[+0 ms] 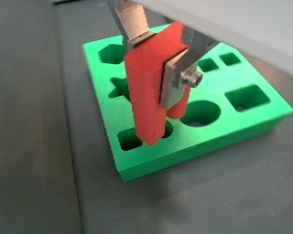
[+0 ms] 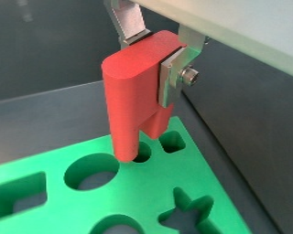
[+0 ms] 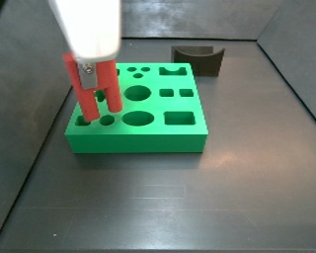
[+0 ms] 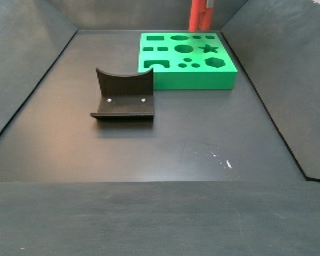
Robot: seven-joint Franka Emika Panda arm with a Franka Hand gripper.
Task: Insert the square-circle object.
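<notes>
**Hand grips red piece over green slab**

The hand (image 1: 161, 66) is closed on a long red rounded-top block (image 1: 150, 91), its lower end above the green slab with shaped holes (image 3: 154, 133). The small dark notched fixture sits on the tabletop (image 3: 188, 198) (close by, beyond the slab).

Dark grey floor (image 4: 163, 190), dim walls (image 3: 200, 18)

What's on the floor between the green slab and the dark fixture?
Nothing: the floor between the green slab and the fixture is bare in both side views. The gripper holds the red piece above the slab.
</notes>
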